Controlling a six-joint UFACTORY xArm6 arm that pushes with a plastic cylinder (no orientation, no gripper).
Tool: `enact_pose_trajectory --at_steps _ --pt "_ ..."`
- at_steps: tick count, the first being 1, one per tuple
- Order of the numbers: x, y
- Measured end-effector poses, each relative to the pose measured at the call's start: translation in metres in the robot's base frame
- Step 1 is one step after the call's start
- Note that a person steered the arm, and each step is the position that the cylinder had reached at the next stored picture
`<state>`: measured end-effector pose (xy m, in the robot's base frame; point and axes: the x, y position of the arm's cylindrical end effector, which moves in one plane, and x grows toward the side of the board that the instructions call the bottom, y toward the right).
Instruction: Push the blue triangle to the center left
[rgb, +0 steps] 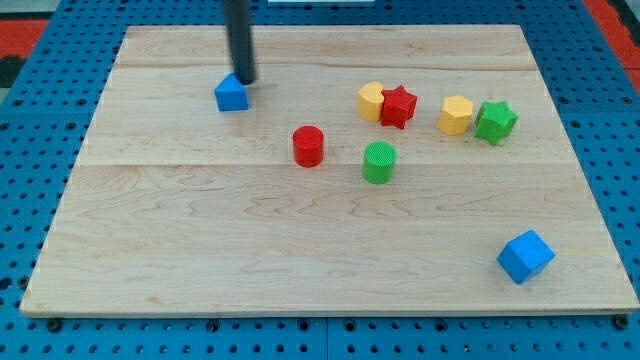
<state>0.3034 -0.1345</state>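
Note:
The blue triangle (231, 94) lies on the wooden board (200, 240) in the upper left part. My tip (245, 81) is at the end of the dark rod that comes down from the view's top; it stands right at the blue triangle's upper right edge, touching or nearly touching it.
A red cylinder (308, 146) and a green cylinder (379, 162) sit near the middle. A yellow block (371, 101), a red star (398, 106), a second yellow block (455, 115) and a green star (495, 121) form a row at the upper right. A blue cube (525, 256) lies at the lower right.

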Motion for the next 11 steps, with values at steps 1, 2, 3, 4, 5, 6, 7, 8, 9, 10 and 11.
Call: enact_pose_trajectory --at_steps 1,2,3,4,5,6,7,8,9,10,11 --pt "0.013 0.011" --pt "-0.007 0.043" --pt "0.018 0.078" --pt "0.049 0.016" --pt "0.051 -0.079" --pt "0.045 -0.092" --pt "0.001 -0.049" --pt "-0.024 -0.060" --pt "-0.002 -0.105" --pt "0.043 -0.124" --pt "0.066 -0.122"
